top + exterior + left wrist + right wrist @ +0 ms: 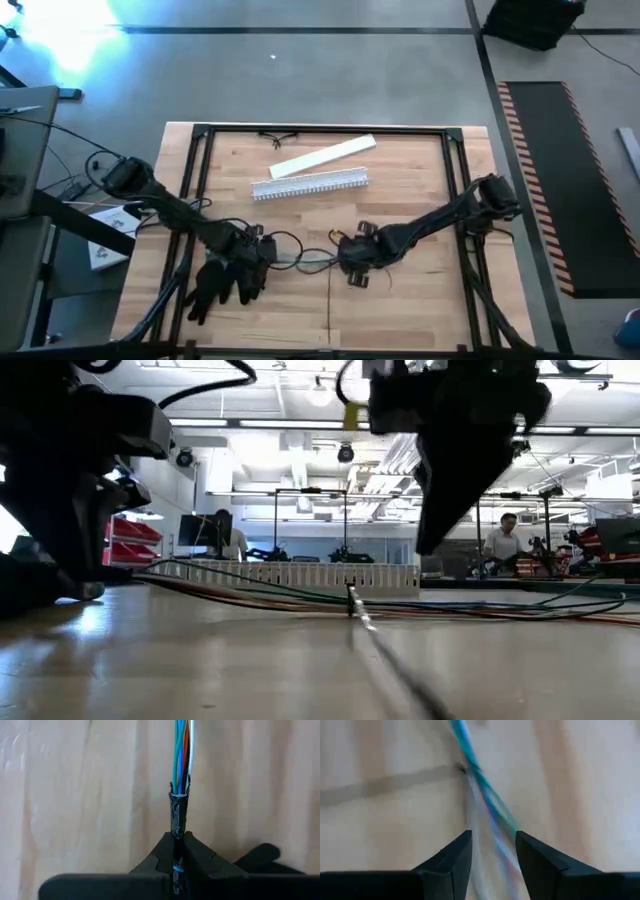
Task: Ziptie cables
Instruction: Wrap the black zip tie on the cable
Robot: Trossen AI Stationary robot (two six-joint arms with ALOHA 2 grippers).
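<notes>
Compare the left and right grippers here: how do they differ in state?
The left gripper has its jaws shut on the cables at a dark wrapped section; the right gripper has its jaws open, with the cables passing between them, ungripped. Both sit low over the table, along the same bundle.

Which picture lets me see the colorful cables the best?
The left wrist view: the cables show separate teal, blue, orange and white strands, their taped end pinched in the left claw. In the right wrist view they run blurred between the open right claw. The low view shows thin lines along the table; the high view, faint threads.
</notes>
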